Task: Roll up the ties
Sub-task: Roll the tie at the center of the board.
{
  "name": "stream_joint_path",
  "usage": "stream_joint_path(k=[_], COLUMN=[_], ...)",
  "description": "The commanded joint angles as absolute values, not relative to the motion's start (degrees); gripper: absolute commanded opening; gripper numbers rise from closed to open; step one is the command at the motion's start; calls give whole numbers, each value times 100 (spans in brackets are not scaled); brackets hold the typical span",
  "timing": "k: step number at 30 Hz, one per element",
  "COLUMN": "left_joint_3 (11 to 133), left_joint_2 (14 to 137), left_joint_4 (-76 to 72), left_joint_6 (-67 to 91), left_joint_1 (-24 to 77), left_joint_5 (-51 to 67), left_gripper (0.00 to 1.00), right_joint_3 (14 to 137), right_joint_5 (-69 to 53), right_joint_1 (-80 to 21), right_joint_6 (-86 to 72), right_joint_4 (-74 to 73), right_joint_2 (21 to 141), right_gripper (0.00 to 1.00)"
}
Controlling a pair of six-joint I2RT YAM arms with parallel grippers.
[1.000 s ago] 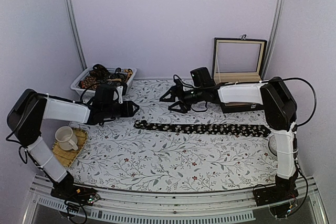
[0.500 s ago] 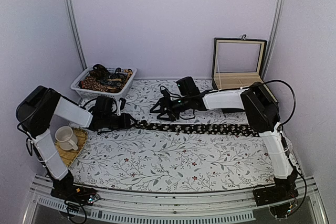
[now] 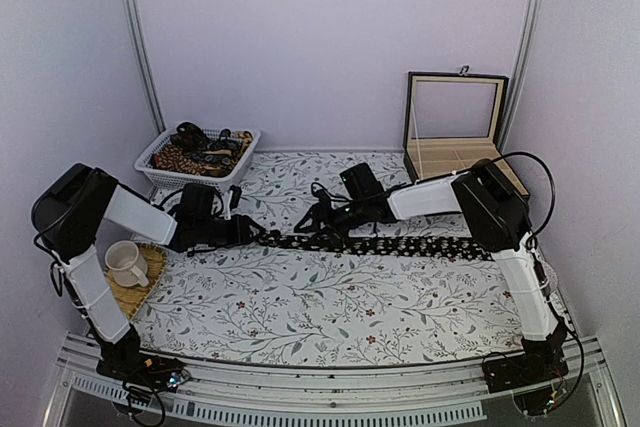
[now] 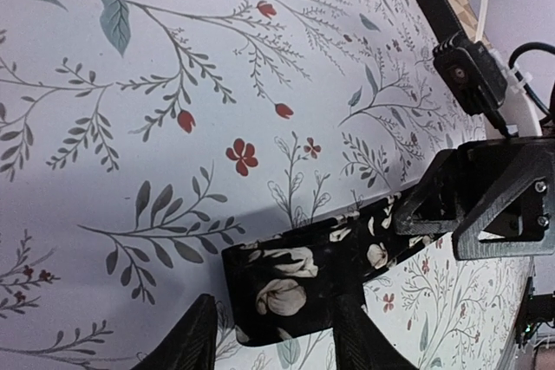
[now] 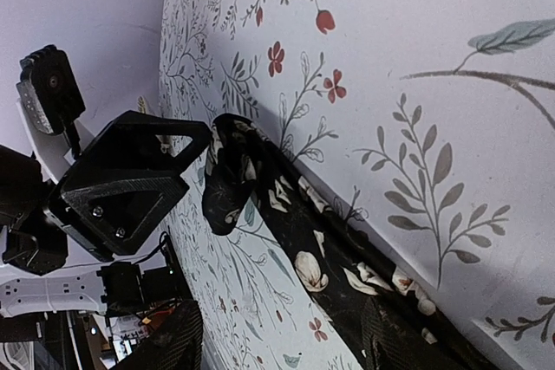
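A black tie (image 3: 420,245) with pale flower specks lies flat across the middle of the table, running left to right. My left gripper (image 3: 252,234) is open at the tie's left end. In the left wrist view its fingertips (image 4: 186,344) stand either side of that end (image 4: 295,283). My right gripper (image 3: 312,224) is open and low over the tie just right of the left gripper. In the right wrist view the tie (image 5: 321,249) runs between its fingers (image 5: 173,340), and the end is curled up slightly. More ties fill the white basket (image 3: 150,159).
An open dark wooden box (image 3: 455,132) stands at the back right. A white cup (image 3: 125,262) sits on a bamboo mat at the left edge. The two grippers are close together, and the right one (image 4: 486,205) shows in the left wrist view.
The right gripper has moved left and down onto the tie's left part. The left gripper has dropped and come to the tie's left end. The tie has stayed in place.
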State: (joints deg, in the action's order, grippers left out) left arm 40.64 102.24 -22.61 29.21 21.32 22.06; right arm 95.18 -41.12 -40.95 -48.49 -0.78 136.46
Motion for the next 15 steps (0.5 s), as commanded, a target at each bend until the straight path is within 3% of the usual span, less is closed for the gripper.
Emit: stream_joint_path(k=[1, 15], left_joint_3=[3875, 3479], left_joint_2=[10163, 9918], left_joint_4=[-2490, -2759], left_joint_6=[3055, 3467], left_joint_1=[2091, 2509], left_joint_5=[2313, 2236], left_gripper=[45, 46], right_joint_3=[8996, 6893], right_joint_5=[-3688, -3315], right_joint_1=[-4035, -3808], right_joint_6=[-4734, -4567], right_joint_4=[-433, -262], right_joint_2=[13695, 11984], right_gripper=[63, 63])
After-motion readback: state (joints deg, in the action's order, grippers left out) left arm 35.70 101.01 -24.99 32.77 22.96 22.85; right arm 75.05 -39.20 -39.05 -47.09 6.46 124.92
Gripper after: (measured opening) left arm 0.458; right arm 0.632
